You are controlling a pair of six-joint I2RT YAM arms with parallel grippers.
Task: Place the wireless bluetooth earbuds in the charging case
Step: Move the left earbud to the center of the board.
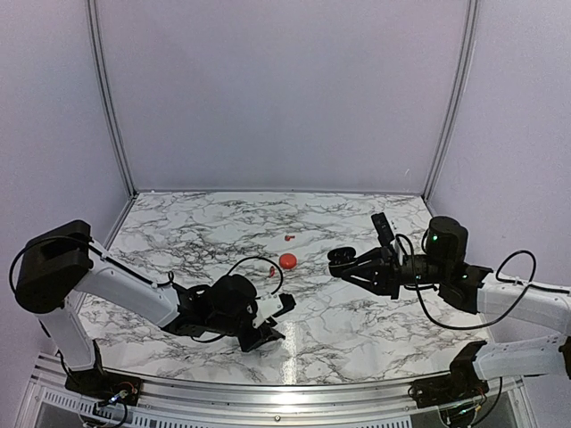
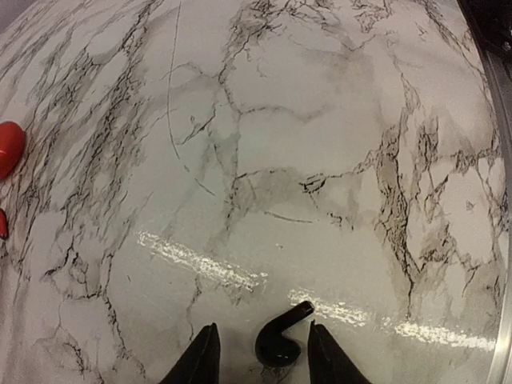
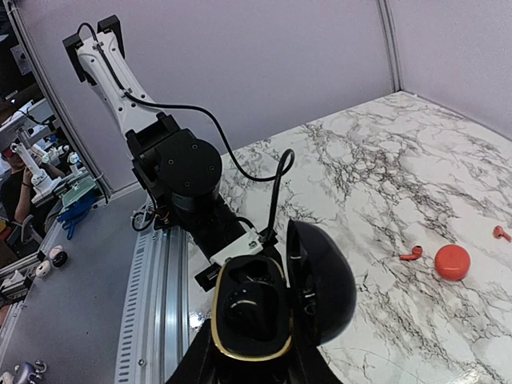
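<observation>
The left gripper (image 2: 262, 330) is hanging low on the near side of the round red case (image 1: 288, 259), its jaws standing apart on either side of a black earbud (image 2: 278, 344) lying on the table (image 2: 320, 160). The right gripper (image 1: 350, 266) is clamping the open black case (image 3: 276, 300) just right of the red case, and two red earbuds (image 1: 288, 238) (image 1: 270, 270) are lying close beside the red case

Marble-patterned tabletop (image 1: 357, 330), pale lilac walls (image 1: 285, 89), aluminium rail (image 1: 268, 392) along near edge

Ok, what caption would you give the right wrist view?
Right tool holds the black charging case, lid open, over the marble table; red case and two red earbuds lie beyond.
</observation>
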